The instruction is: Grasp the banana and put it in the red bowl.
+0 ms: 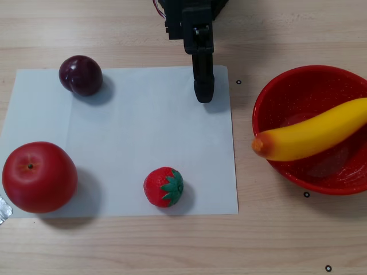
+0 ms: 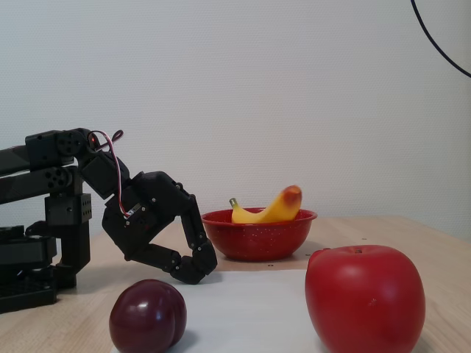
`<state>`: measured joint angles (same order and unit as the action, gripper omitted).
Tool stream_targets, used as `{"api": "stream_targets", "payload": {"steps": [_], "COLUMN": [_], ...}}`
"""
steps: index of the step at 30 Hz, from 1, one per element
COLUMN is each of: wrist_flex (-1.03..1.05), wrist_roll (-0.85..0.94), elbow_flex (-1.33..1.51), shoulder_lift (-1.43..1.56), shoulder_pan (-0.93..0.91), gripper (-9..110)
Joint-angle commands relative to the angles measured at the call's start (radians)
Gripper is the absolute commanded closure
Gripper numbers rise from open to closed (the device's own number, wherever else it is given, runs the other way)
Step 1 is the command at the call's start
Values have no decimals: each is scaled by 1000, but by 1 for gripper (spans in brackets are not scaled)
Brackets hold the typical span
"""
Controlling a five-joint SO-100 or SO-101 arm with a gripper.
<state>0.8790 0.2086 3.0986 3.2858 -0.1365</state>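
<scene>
The yellow banana (image 1: pixel 318 134) lies across the red bowl (image 1: pixel 298 86) at the right of the other view, its orange tip sticking out over the bowl's left rim. In the fixed view the banana (image 2: pixel 268 209) rests in the red bowl (image 2: pixel 257 239) with its tip up. My black gripper (image 1: pixel 203 94) is shut and empty, tip down near the top edge of the white paper, left of the bowl. In the fixed view the gripper (image 2: pixel 200 268) rests low by the table, apart from the bowl.
A white paper sheet (image 1: pixel 132 132) covers the table's middle. On it are a dark plum (image 1: pixel 81 75), a red apple (image 1: pixel 39 177) and a toy strawberry (image 1: pixel 164 187). The arm base (image 2: pixel 33 243) stands at the left of the fixed view.
</scene>
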Motion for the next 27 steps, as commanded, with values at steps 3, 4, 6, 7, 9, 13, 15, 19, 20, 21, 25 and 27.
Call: {"api": "stream_targets", "payload": {"steps": [3, 4, 6, 7, 9, 13, 15, 19, 20, 21, 25, 27], "wrist_flex": [17, 20, 28, 32, 49, 80, 80, 51, 31, 20, 9, 9], "wrist_roll": [5, 9, 38, 64, 132, 222, 213, 94, 48, -5, -121, -138], "elbow_flex": [5, 5, 5, 5, 5, 5, 5, 3, 5, 5, 5, 5], "shoulder_lift": [-9, -9, -9, -9, -9, -9, -11, -11, -11, -11, -9, -9], "shoulder_pan": [5, 6, 20, 29, 58, 75, 74, 51, 44, 44, 26, 14], "gripper": [101, 101, 101, 101, 99, 101, 101, 101, 101, 101, 101, 101]}}
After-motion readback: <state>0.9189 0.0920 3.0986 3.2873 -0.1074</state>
